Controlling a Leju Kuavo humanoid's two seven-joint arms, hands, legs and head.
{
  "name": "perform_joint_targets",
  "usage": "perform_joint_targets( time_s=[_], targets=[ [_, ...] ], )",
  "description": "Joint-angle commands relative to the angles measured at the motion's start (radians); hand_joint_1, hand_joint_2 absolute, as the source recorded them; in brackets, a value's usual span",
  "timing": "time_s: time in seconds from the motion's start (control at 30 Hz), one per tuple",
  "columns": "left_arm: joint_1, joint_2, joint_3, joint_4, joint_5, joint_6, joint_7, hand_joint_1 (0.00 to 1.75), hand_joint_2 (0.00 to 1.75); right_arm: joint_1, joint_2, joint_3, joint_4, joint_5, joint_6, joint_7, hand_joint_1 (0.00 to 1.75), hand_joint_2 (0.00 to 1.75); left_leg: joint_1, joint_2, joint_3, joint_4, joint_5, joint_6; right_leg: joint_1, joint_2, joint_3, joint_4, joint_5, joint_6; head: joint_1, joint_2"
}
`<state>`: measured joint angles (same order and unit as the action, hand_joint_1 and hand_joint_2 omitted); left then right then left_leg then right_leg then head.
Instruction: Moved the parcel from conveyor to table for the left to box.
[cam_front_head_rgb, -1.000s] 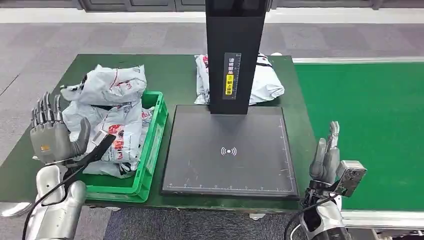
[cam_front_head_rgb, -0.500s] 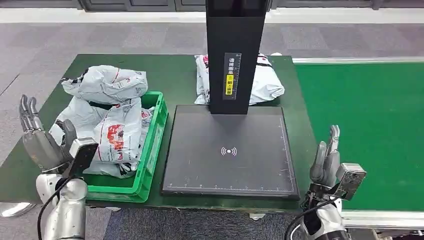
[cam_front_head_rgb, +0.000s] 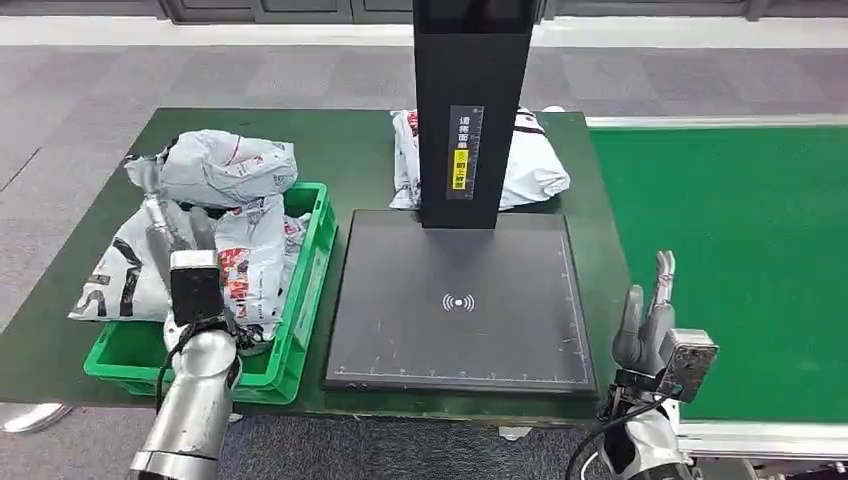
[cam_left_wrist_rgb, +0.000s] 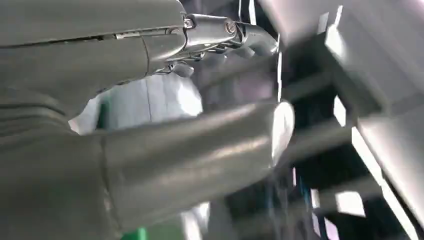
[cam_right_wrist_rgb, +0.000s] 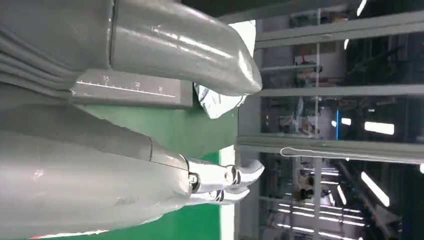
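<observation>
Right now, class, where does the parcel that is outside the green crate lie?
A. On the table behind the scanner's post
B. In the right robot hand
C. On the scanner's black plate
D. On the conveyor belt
A: the parcel lies on the table behind the black post, off the plate and the conveyor.

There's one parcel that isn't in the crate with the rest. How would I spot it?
Start at the tall black post rising from the flat black scanner plate in the middle of the green table. The lone parcel lies on the table behind that post, partly hidden by it. The other grey bags are heaped in the green crate.
</observation>
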<state>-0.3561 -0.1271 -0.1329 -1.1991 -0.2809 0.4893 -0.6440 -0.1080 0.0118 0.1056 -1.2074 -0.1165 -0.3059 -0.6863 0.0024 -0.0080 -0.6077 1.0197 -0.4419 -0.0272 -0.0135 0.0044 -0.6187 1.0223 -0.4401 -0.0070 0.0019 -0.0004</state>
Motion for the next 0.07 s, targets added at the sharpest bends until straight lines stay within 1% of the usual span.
perform_joint_targets(
  time_s=[0.03, 0.07],
  targets=[
    [-0.139, -0.068, -0.222, 0.251, 0.057, -0.125, 0.014, 0.00, 1.75, -0.096, 0.041, 0.134, 0.045, 0.045, 0.002, 0.028, 0.00, 0.00, 0.000, -0.001, 0.001, -0.001, 0.001, 0.001, 0.000, -0.002, 0.003, -0.002, 0.000, 0.000, 0.000, 0.000],
    [-0.157, -0.077, -0.238, 0.272, 0.080, -0.179, 0.015, 0.00, 1.75, -0.112, 0.040, 0.156, 0.059, 0.057, 0.007, 0.030, 0.00, 1.75, 0.000, 0.000, 0.000, 0.000, 0.000, 0.001, 0.000, 0.000, 0.001, -0.001, 0.001, 0.001, 0.000, 0.000]
  ],
)
